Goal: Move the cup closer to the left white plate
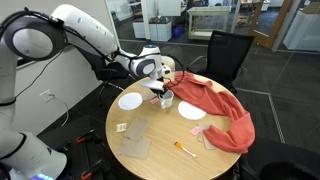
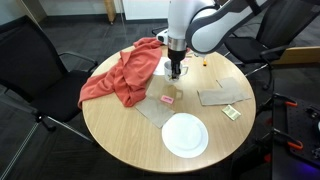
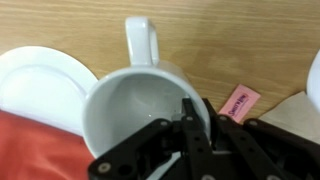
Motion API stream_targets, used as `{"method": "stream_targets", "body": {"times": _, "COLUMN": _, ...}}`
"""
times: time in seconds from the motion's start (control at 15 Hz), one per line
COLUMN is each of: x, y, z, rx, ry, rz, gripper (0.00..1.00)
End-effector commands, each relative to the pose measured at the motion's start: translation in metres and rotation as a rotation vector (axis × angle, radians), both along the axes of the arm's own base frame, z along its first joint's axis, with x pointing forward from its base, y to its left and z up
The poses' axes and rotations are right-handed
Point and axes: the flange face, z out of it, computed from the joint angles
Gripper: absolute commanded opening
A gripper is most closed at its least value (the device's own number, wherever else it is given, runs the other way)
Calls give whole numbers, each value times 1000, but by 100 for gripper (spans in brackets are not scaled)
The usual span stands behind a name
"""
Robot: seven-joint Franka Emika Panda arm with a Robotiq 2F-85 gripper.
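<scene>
The small white cup point(image 3: 125, 100) fills the wrist view, handle pointing up in the picture. My gripper point(image 3: 190, 105) is shut on the cup's rim, one finger inside and one outside. In an exterior view the gripper point(image 1: 160, 92) holds the cup point(image 1: 165, 101) low over the table, between the left white plate point(image 1: 130, 101) and the other plate point(image 1: 191, 111). From the opposite side my gripper point(image 2: 176, 72) hides only part of the cup. I cannot tell whether the cup touches the table. A plate edge point(image 3: 35, 80) lies right beside the cup.
A red cloth point(image 1: 215, 108) point(image 2: 120, 75) is heaped on one side of the round wooden table point(image 1: 165, 160). A grey-tan cloth point(image 1: 137, 140), a pink packet point(image 3: 238, 102) point(image 2: 168, 99), an orange pen point(image 1: 185, 150) and a plate point(image 2: 185, 135) lie around. Black chairs stand nearby.
</scene>
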Motion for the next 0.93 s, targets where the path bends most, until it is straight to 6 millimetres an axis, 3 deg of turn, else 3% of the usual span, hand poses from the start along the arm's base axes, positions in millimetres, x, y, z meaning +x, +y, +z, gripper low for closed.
{"method": "stream_targets", "body": {"times": 0.0, "x": -36, "y": 41, "z": 31, "rx": -25, "ry": 14, "rz": 0, "gripper": 3}}
{"method": "stream_targets", "body": {"times": 0.53, "x": -109, "y": 108, "z": 36, "rx": -132, "ry": 59, "rz": -182, "gripper": 3}}
{"method": "stream_targets", "body": {"times": 0.87, "x": -117, "y": 129, "z": 26, "rx": -180, "ry": 50, "rz": -306, "gripper": 3}}
